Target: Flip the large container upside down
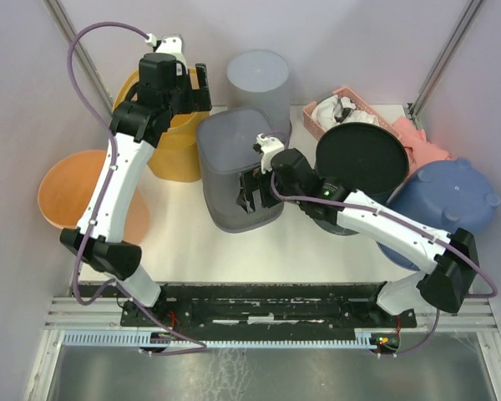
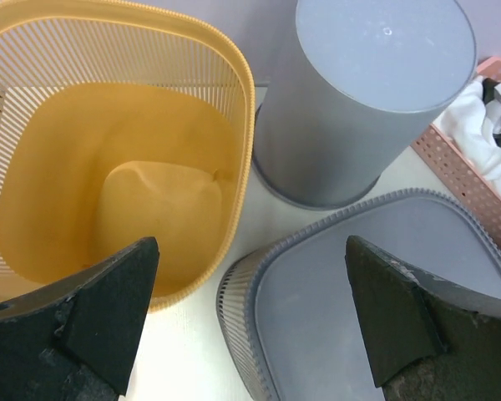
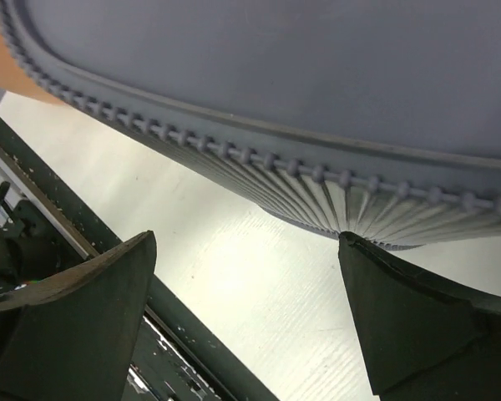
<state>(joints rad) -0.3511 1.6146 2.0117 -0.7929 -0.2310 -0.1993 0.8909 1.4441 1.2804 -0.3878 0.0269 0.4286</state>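
The large container [image 1: 234,159] is a grey slatted basket in the middle of the table, standing with its flat solid base facing up. The left wrist view shows that base [image 2: 376,276] at lower right, and the right wrist view shows its ribbed wall and beaded edge [image 3: 317,83] overhead. My left gripper [image 1: 197,88] hangs open above the gap between the yellow basket and the grey one, with nothing between its fingers [image 2: 250,242]. My right gripper [image 1: 247,194] is open beside the container's near right side, its jaws empty [image 3: 246,237].
A yellow slatted basket [image 1: 179,150] stands upright and empty to the left. A grey round bin [image 1: 257,75] stands inverted behind. A pink basket [image 1: 351,104] with cloths, a black round bin [image 1: 361,159] and a blue tub [image 1: 447,196] crowd the right. An orange bowl [image 1: 67,188] sits far left.
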